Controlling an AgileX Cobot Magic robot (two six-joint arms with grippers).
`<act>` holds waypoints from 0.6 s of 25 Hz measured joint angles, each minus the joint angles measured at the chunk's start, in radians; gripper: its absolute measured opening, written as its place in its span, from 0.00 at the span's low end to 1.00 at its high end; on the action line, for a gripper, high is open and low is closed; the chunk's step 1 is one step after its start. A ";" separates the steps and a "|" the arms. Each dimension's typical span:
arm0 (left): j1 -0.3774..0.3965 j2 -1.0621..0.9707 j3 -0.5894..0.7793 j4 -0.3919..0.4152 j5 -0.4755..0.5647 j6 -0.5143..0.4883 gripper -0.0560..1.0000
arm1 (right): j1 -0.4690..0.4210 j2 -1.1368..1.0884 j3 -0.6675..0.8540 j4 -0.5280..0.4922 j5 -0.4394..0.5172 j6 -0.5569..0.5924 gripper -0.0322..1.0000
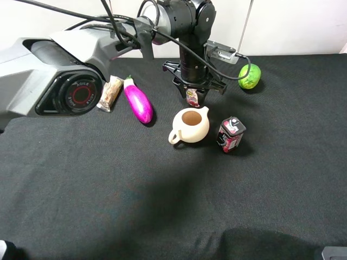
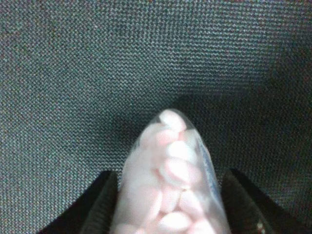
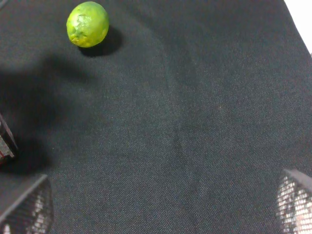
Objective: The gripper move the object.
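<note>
Looks stopped, with the left gripper (image 1: 193, 93) jaws clamped on the bottle (image 1: 192, 98) at upper centre of the frame, just behind the teapot (image 1: 190, 125), the right gripper (image 3: 160, 202) jaws apart and empty, and likely calls next for letting the bottle go.

bottle (image 1: 192, 98) cap: hidden by hand (image 1: 194, 95) | carton (image 3: 5, 142): in full view

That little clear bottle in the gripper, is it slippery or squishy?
Probably stiff: the bottle shows no dent between the fingers of the left gripper. Its smooth clear wall could well be slippery. Small, filled with pale tablets, it is likely light.
</note>
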 joint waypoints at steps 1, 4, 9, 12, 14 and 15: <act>0.000 0.000 0.000 0.001 0.000 0.000 0.54 | 0.000 0.000 0.000 0.000 0.000 0.000 0.70; 0.000 0.000 0.000 0.003 0.000 0.000 0.60 | 0.000 0.000 0.000 0.000 0.000 0.000 0.70; 0.000 0.000 0.000 0.003 0.000 -0.001 0.71 | 0.000 0.000 0.000 0.000 0.000 0.000 0.70; 0.000 0.000 0.000 0.003 0.000 -0.002 0.73 | 0.000 0.000 0.000 0.000 0.000 0.000 0.70; 0.000 0.000 0.000 0.003 0.000 -0.002 0.73 | 0.000 0.000 0.000 0.000 0.000 0.000 0.70; 0.000 0.000 0.000 0.003 0.000 -0.002 0.73 | 0.000 0.000 0.000 0.000 0.000 0.001 0.70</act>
